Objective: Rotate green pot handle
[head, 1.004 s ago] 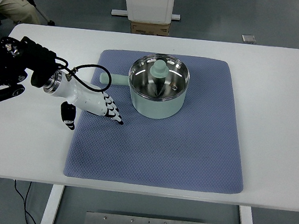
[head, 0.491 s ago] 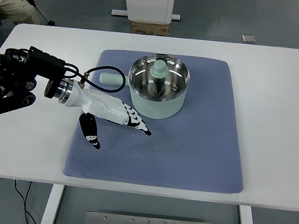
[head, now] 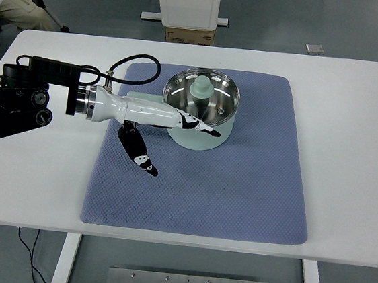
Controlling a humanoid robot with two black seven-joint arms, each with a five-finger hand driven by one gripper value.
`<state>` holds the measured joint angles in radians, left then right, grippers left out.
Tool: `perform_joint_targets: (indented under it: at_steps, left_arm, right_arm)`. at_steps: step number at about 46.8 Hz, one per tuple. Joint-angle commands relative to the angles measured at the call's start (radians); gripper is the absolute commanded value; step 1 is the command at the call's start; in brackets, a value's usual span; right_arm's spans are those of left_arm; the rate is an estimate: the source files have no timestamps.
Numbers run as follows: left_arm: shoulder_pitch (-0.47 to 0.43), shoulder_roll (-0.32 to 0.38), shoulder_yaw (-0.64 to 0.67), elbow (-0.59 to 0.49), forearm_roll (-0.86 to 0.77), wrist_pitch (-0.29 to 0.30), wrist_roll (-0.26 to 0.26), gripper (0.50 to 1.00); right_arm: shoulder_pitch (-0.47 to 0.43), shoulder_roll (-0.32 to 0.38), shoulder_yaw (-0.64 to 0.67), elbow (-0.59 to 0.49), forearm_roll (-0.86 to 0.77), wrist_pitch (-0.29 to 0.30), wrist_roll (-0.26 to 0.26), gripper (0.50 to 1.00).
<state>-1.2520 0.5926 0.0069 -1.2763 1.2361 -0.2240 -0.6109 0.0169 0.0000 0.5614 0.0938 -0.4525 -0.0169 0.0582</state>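
Pale green metal pot (head: 199,112) with a shiny steel inside sits on the far middle part of a blue-grey quilted mat (head: 239,180), which lies flat on the white table (head: 352,131). Inside the pot a pale green knob (head: 201,86) stands up from what looks like a lid resting in the bowl, though the reflections make that hard to tell. The pot's pale green handle (head: 138,98) points toward the left side of the picture, and only a short stretch of it shows above the robot's forearm. The left hand (head: 170,129), white with black fingertip markings, reaches in from the left edge on a black arm with a looped black cable (head: 137,66) above the wrist. Its fingers (head: 201,126) are stretched out straight and reach across the near edge of the pot, while the thumb (head: 139,153) hangs apart, pointing down toward the mat. The hand is released and grasps nothing; it crosses in front of the handle rather than closing on it. Beyond the table's far edge stands a white pedestal (head: 188,3) with a brown cardboard box (head: 189,35) at its foot, and a person's trouser leg (head: 17,5) shows at the top left corner.
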Motion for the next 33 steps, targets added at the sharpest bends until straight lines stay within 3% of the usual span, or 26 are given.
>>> perform_joint_targets:
  at_steps: [1, 16, 33]
  left_arm:
    - [0.005, 0.000, -0.013, 0.002, -0.035, 0.008, 0.000, 1.000]
    - [0.022, -0.014, -0.067, 0.009, -0.181, 0.018, 0.000, 1.000]
    - [0.026, -0.019, -0.100, 0.123, -0.549, 0.048, 0.000, 1.000]
  right_arm:
    - [0.000, 0.000, -0.002, 0.000, 0.000, 0.000, 0.000, 1.000]
    - [0.000, 0.000, 0.000, 0.000, 0.000, 0.000, 0.000, 1.000]
    - [0.000, 0.000, 0.000, 0.000, 0.000, 0.000, 0.000, 1.000]
